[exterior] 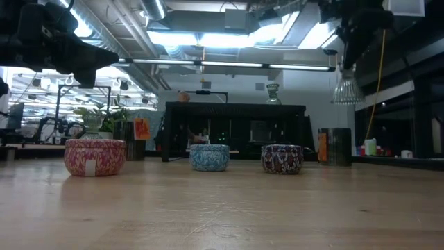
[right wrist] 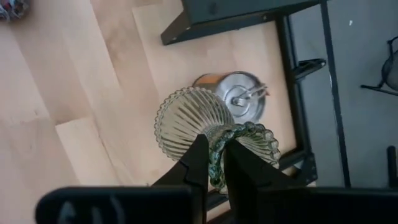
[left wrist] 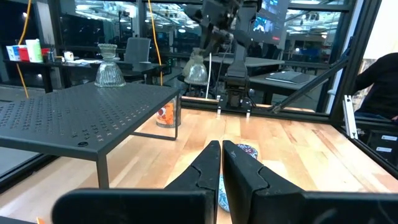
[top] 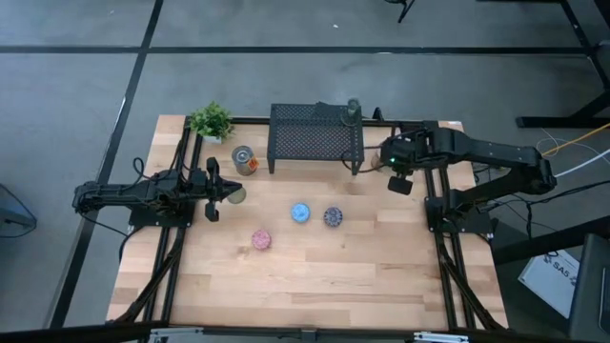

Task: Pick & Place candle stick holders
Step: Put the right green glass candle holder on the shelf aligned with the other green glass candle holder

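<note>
My right gripper (right wrist: 212, 163) is shut on a clear greenish ribbed glass holder (right wrist: 186, 121), high above the table by the black mesh stand's right end (top: 357, 152). A silver-and-orange holder (right wrist: 236, 96) stands on the table below it. A second glass holder (top: 354, 111) stands on the stand's top. The other silver-and-orange holder (top: 245, 160), the blue (top: 300, 212), purple (top: 333, 216) and pink (top: 260, 240) holders stand on the table. My left gripper (left wrist: 221, 165) is shut and empty at the table's left, pointing right. My right gripper pinches the glass holder's beaded edge (right wrist: 219, 144) at its upper end between its two fingers. The fingers come from above, pointing down. The holder hangs below them with its ribbed flared end (exterior: 346, 90) down, lifted clear of the table and the stand.
A small green potted plant (top: 212, 121) stands at the table's far left corner. A pale round thing (top: 235, 194) lies by my left fingertips in the high view. Bare wood lies along the near half of the table (top: 315, 286).
</note>
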You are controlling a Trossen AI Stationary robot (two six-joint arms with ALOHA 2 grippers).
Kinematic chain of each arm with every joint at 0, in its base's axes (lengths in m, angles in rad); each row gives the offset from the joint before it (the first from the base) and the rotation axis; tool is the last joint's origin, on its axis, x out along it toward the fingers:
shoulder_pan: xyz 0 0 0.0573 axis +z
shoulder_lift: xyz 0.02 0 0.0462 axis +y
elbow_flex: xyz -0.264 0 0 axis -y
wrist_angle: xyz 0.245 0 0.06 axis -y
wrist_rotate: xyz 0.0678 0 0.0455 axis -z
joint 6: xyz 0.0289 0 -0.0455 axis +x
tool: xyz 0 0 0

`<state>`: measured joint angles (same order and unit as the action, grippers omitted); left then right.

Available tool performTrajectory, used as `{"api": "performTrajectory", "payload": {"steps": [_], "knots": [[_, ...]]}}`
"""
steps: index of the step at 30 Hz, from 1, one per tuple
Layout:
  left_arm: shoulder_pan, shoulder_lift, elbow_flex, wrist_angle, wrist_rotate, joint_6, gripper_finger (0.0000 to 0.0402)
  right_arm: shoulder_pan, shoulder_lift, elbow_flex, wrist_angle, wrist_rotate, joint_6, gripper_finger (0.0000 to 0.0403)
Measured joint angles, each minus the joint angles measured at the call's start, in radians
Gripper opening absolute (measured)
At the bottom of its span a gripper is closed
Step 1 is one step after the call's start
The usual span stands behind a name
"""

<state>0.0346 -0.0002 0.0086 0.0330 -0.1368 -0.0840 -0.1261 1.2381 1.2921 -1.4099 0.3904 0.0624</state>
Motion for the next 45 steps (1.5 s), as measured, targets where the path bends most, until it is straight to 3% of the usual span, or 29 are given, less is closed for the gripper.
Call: {"api": "performTrajectory", "payload": {"steps": [12, 24, 45], "knots": [[0.0, 0.0, 0.0, 0.0, 0.0, 0.0, 0.0013, 0.0, 0.0, 0.172, -0.049, 0.002, -0.041, 0.0034], [0.0, 0.0, 0.0, 0.0, 0.0, 0.0, 0.0013, -0.009, 0.01, 0.193, 0.12, 0.051, -0.18, 0.0034], [0.0, 0.0, 0.0, 0.0, 0.001, 0.0, 0.0013, -0.227, 0.137, 0.193, 0.359, -0.029, -0.484, 0.0034]]}}
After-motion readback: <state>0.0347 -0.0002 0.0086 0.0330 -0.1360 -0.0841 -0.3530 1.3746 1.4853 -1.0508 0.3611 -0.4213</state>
